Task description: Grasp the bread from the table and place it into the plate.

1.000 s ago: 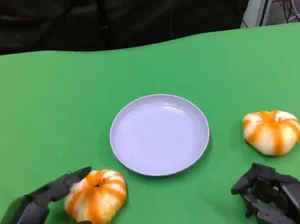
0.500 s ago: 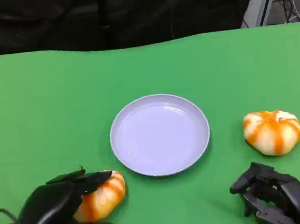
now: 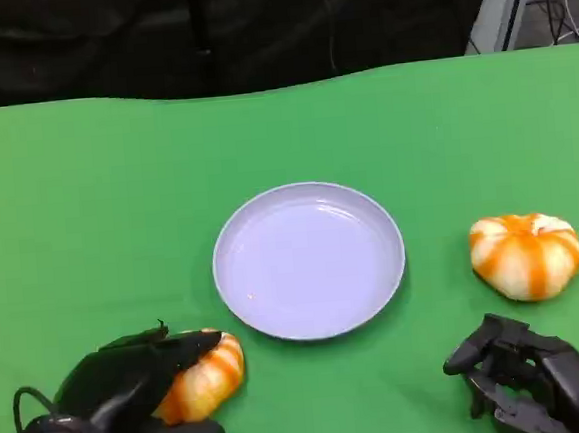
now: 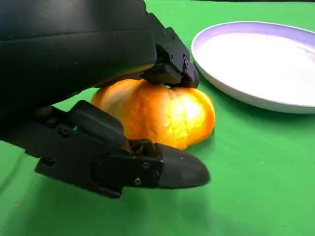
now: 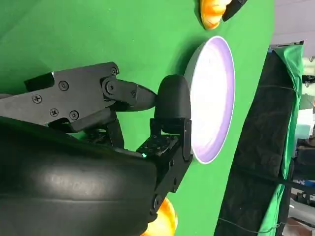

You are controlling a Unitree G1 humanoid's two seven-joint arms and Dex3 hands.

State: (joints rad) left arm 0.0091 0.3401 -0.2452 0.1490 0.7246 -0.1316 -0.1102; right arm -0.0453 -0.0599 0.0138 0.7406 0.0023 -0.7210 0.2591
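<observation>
Head view: left hand half-hides bread.

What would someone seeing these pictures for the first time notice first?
Probably the pale lilac plate, empty in the middle of the green table. Next, two orange-striped breads: one near the plate's front left with the left hand closing over it, the other bread lying alone to the plate's right. The right hand sits in front of that one, holding nothing.

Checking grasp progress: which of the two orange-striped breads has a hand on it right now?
The bread near the plate's front-left edge, under the left hand. The other bread lies untouched, apart from the right hand.
</observation>
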